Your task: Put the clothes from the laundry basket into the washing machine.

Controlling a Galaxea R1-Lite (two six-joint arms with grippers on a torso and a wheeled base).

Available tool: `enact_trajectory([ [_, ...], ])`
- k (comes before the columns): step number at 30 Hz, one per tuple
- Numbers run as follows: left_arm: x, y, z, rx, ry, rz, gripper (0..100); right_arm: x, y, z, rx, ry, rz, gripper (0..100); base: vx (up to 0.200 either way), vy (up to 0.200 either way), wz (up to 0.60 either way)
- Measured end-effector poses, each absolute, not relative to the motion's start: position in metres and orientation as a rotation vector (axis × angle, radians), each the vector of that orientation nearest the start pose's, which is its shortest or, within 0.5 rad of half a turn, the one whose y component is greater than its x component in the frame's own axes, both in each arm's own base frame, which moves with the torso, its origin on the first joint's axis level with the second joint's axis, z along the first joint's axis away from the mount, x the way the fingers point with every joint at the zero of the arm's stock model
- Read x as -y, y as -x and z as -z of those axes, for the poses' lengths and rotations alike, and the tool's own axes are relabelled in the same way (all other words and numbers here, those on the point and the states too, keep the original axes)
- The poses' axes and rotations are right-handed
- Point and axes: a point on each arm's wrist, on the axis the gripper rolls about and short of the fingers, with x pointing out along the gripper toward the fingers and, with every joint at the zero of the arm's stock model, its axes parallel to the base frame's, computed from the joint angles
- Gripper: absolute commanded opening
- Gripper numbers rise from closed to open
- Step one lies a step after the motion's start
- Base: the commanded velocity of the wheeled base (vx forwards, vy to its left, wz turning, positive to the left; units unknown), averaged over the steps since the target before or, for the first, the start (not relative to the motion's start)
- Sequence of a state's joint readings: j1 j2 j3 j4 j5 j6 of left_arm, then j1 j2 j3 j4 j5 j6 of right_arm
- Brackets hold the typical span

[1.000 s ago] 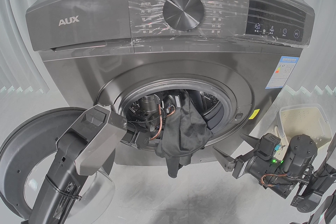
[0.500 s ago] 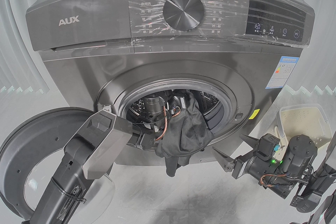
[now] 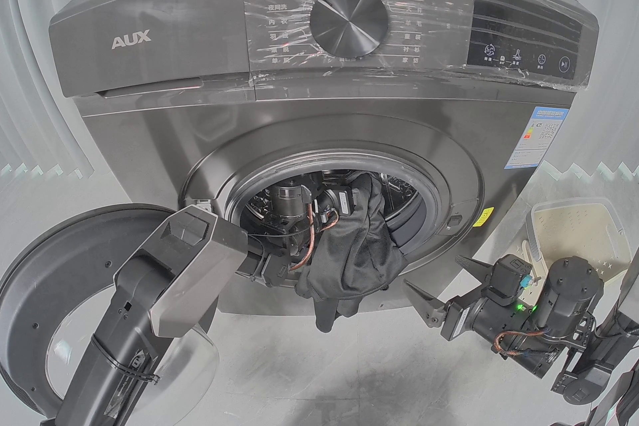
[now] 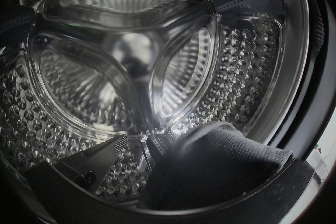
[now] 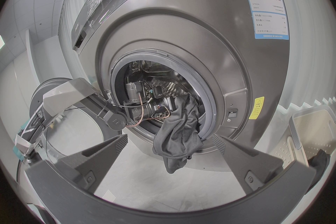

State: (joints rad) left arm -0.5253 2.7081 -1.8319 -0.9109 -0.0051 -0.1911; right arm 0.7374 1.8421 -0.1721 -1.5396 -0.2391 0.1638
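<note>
The left arm's elbow is easing outward, and the tail of the black knitted garment (image 3: pixel 353 247) is lifting slightly. It is draping over the door rim of the grey metal washing machine (image 3: pixel 200 134), half inside, covering one finger of the wide-spread left claw (image 4: pixel 168 133). Loading step: the tail is calling for a push inward next. The right claw (image 3: pixel 431 269) is hovering wide, empty.

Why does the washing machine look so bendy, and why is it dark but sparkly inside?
Head view: the wide lens bows the washing machine outward, and its plastic film glints. Left wrist view: little light reaches the drum, so its dimpled metal sparkles while the dark garment sinks into shadow. Right wrist view: the machine bulges, with black corners.
</note>
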Motion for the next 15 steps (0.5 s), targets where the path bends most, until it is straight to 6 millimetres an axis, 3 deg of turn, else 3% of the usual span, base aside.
enact_trajectory([
  [15, 0.249, -0.421, -0.034, -0.332, 0.092, 0.684, 100, -0.157, -0.181, -0.094, -0.158, -0.099, -0.486, 100, 0.000, 0.000, 0.00],
])
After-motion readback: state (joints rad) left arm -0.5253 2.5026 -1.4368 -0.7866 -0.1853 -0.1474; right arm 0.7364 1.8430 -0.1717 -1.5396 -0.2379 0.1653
